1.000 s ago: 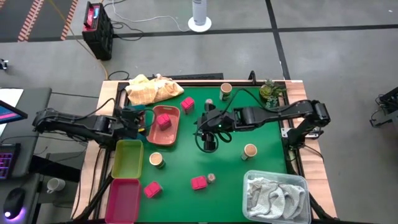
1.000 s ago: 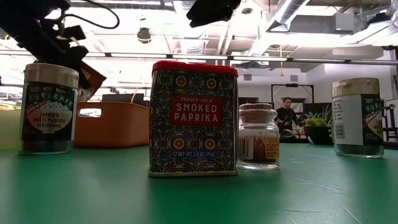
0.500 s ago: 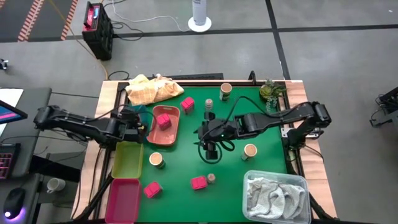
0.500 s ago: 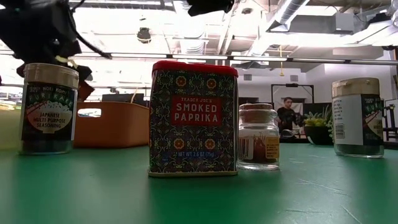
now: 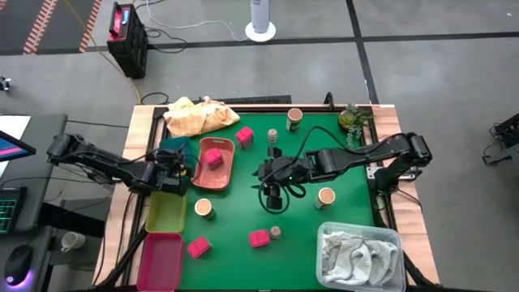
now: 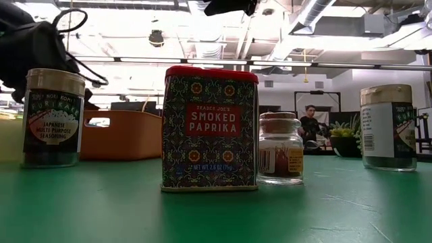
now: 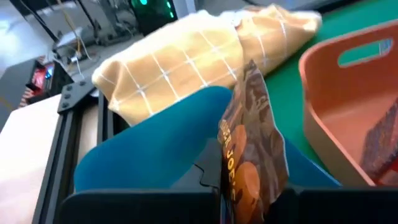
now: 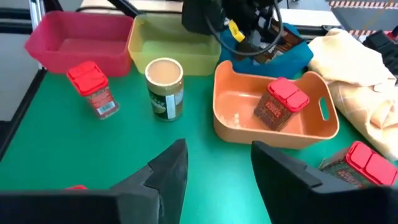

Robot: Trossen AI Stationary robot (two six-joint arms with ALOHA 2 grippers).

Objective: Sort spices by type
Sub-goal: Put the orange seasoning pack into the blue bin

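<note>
Grey concrete floor (image 5: 243, 73) around the work table, crossed by dark seam lines. Orange-and-white hazard striping (image 5: 45, 20) runs across the floor's far left corner. A black box with a red and pink top (image 5: 126, 36) stands on the floor beyond the table's left side, cables trailing from it. A white cylindrical post on a round white base (image 5: 260, 20) stands behind the table. The table has a pale wooden border (image 5: 117, 219). Low view: white ceiling with bright strip lighting (image 6: 169, 30), silver ventilation ducts (image 6: 317, 13) and horizontal pipes. A person (image 6: 311, 125) stands far back in the room.
</note>
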